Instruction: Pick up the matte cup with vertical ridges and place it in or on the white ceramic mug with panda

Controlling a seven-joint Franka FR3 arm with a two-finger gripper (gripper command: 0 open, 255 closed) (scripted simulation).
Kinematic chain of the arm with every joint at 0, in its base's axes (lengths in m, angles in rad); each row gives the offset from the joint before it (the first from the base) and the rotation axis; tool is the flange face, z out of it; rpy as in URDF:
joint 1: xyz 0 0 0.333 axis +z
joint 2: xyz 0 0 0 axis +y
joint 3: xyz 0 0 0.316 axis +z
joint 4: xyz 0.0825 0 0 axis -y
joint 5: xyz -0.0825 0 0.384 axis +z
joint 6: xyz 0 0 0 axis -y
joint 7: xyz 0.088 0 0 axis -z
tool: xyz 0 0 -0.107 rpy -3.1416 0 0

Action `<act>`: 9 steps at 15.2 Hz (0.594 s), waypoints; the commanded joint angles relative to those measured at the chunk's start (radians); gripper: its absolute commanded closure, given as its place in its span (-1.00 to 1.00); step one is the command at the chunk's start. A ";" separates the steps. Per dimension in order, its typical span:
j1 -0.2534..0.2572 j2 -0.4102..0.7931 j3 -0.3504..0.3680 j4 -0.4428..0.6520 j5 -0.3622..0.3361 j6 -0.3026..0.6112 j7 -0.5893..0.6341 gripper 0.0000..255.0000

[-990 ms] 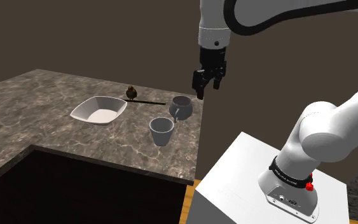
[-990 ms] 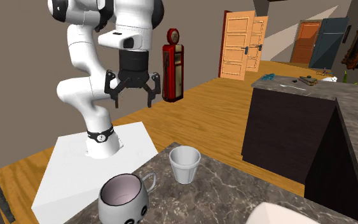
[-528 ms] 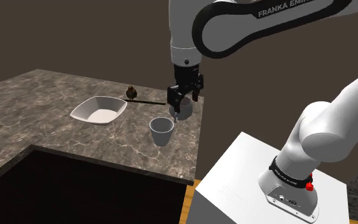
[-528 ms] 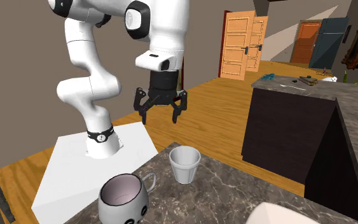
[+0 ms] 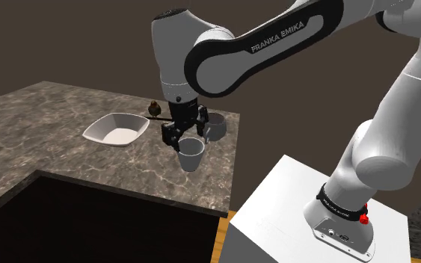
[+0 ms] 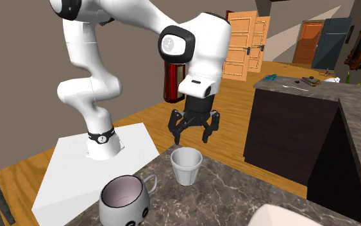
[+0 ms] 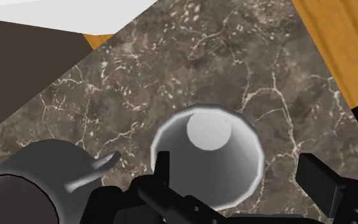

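pale grey ridged cup upright on the dark veined counter, mouth open upward, near the counter's edge on the side of the white stand. just beside it, toward the shoulder view's upper right, white mug with a dark inside and a handle; near the cup, not touching it.

black gripper hanging straight above the cup, pointed down, fingertips a little over the rim. jaws spread wide, wider than the cup's mouth, with nothing held.

seen along the hand: cup's round mouth between the two fingers, but not centred. mug-side finger over the cup's rim, the other well outside the far wall.

long axis of the cup vertical, in line with the gripper's own approach; round body, so no turn of the wrist called for.

judged step: last of the approach, grasp not yet made. likely need: a small shift toward the mug, then straight down and a close across the ridged wall. possible trouble: mug-side finger landing on the rim and tipping the cup, or brushing the mug's handle.
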 commanded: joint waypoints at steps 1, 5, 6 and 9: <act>0.015 0.085 0.015 0.059 -0.049 0.008 0.056 -1.00; 0.025 0.132 0.013 0.057 -0.080 0.048 0.084 -1.00; 0.024 0.137 0.011 0.048 -0.084 0.061 0.086 -1.00; 0.024 0.153 0.008 0.024 -0.097 0.098 0.095 -1.00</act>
